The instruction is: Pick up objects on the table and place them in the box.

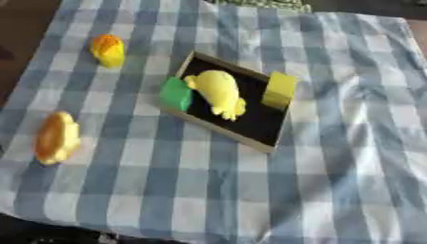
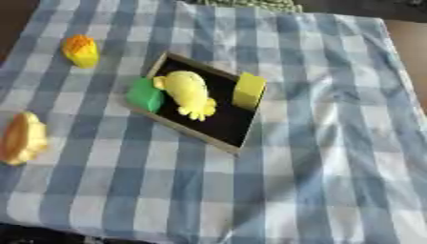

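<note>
A blue checked cloth (image 1: 333,157) covers the table. The black box (image 1: 250,125) holds yellow and green objects. No hand is visible, so its state cannot be told.

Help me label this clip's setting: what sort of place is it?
Probably a tabletop set up for sorting practice: a blue checked cloth, a shallow black box and small toy-like pieces such as a green block.

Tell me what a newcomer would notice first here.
First the shallow black box mid-cloth, with a pale yellow toy inside, a green block at its left edge and a yellow block at its right. Then two yellow-orange toys on the blue checked cloth: one upper left, one left.
</note>
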### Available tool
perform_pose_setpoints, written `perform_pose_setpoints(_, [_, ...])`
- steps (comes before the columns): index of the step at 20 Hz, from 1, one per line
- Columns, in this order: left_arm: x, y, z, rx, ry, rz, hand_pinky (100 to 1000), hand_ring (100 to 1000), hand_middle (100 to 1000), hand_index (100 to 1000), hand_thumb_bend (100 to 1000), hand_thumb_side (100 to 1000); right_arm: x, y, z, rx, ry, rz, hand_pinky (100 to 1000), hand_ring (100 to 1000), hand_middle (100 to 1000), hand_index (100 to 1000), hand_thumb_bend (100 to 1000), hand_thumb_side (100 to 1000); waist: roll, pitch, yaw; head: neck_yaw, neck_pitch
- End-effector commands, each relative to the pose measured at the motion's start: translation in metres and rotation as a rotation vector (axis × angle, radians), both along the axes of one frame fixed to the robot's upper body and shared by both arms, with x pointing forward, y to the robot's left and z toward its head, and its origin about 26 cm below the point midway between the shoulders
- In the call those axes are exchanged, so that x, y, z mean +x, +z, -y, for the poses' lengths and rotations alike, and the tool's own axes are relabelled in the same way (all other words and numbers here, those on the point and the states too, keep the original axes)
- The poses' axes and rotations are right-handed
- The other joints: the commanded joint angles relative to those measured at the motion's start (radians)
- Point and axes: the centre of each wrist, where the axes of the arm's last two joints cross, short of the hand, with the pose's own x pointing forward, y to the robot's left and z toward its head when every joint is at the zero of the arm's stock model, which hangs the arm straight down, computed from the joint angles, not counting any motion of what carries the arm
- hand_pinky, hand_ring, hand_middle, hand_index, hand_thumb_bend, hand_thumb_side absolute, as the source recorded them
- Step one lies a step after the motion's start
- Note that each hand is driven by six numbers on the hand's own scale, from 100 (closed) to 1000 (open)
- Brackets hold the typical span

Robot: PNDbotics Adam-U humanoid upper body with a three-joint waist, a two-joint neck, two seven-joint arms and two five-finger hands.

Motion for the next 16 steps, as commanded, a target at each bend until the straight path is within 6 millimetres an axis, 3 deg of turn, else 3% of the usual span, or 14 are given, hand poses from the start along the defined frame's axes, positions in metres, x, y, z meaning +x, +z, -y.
perform_pose_setpoints(1, [0.001,0.009,0.002,0.026,-0.001,0.015,934,883,838,934,852,334,-0.001,0.007,0.001,-0.009,0.0,0.011,841,707,687,776,100,100,0.021,-0.011,-0.002,0.003,-0.007])
perform_pose_setpoints(6, [0.008,0.004,0.008,0.059,0.006,-0.011,931,880,830,919,877,353,0.0,0.006,0.001,-0.002,0.004,0.01,841,706,686,775,100,100,0.021,-0.01,-0.005,0.013,-0.001])
perform_pose_setpoints(16, [0.023,-0.017,0.014,0.092,0.021,-0.136,939,883,826,924,834,397,0.004,0.001,0.006,0.031,-0.007,-0.003,842,696,676,770,100,103,0.026,-0.009,-0.012,0.035,-0.001])
